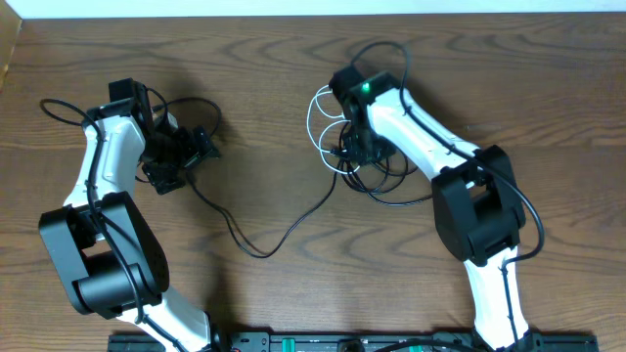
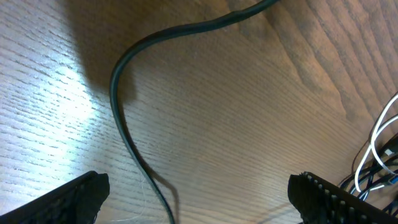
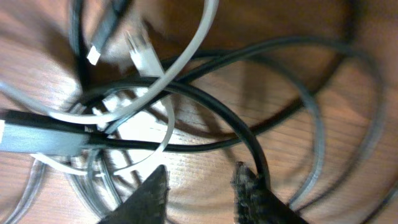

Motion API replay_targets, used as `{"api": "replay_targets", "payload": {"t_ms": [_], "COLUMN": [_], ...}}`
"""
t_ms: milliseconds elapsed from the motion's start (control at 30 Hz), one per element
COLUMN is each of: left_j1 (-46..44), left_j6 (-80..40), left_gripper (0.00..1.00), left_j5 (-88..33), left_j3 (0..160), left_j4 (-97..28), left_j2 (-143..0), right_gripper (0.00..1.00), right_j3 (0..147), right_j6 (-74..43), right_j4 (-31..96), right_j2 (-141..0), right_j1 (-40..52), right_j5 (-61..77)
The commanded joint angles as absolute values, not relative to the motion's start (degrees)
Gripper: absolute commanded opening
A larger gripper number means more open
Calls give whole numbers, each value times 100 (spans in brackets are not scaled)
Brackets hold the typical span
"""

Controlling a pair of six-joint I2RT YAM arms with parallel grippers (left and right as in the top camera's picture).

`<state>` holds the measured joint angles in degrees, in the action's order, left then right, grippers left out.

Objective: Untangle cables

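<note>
**Right gripper** [image 3: 202, 190], wrist view: the jaws are partly open, with bare wood in the gap and nothing clamped between them. A black cable [image 3: 205, 99] arcs down to the tip of one finger [image 3: 258, 196] and appears to touch it. Whether it is caught there cannot be told.

**Tangle** [image 1: 364, 168]: it lies just beyond the fingertips. Black loops cross over and under the white cable [image 3: 186, 68]. A blurred white plug [image 3: 142, 53] sits at the tangle's upper side in this view, and a long black plug [image 3: 43, 140] at its left side. In the overhead view the right gripper stands directly over the tangle, and white loops spill from the tangle's left edge.

**Trailing cable** [image 1: 259, 249]: this black cable runs from the tangle's lower left, dips across the bench [image 1: 293, 59] and climbs to the left gripper [image 2: 199, 205], well to the left of the tangle.

**Left gripper**: the jaws are spread wide and hold nothing. The trailing cable lies flat on the bench and passes between the two fingers, touching neither.
</note>
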<state>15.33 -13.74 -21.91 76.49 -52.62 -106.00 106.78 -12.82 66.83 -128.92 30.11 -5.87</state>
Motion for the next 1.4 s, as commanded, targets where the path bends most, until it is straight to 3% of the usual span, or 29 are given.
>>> {"api": "replay_targets", "payload": {"t_ms": [0, 67, 200, 267, 300, 367, 600, 1033, 1067, 1167, 1367], "left_j1": [1557, 1557, 1557, 1557, 1557, 1557, 1557, 1557, 1557, 1557, 1557], "left_j6": [-1411, -1411, -1411, -1411, -1411, -1411, -1411, -1411, -1411, -1411, -1411], "left_gripper": [98, 98, 98, 98, 98, 98, 98, 98, 98, 98, 98], "left_j5": [-2139, -2139, -2139, -2139, -2139, -2139, -2139, -2139, -2139, -2139, -2139], "left_j3": [7638, 7638, 7638, 7638, 7638, 7638, 7638, 7638, 7638, 7638, 7638], "left_j4": [-5280, -5280, -5280, -5282, -5280, -5280, -5280, -5280, -5280, -5280, -5280], "left_j2": [-10637, -10637, -10637, -10637, -10637, -10637, -10637, -10637, -10637, -10637, -10637], "right_gripper": [43, 53, 55, 38, 23, 8, 13, 21, 21, 7, 15], "right_j3": [11480, 11673, 11483, 11386, 11268, 11052, 10221, 9778, 9778, 9797, 9985], "right_j6": [-1326, -1404, -1675, -1712, -2021, -2434, -3649, -4023, -4021, -3955, -3848], "right_j4": [6921, 7043, 7118, 7105, 7078, 7008, 6626, 5992, 6040, 6171, 6141], "right_j2": [-12739, -12739, -12739, -12748, -12752, -12752, -12752, -12755, -12755, -12726, -12704], "right_j1": [2971, 2971, 2985, 3000, 3035, 3094, 3020, 3063, 3065, 3033, 2779], "right_j5": [-676, -672, -257, 169, 392, 285, -91, -19, 47, 36, 755]}}
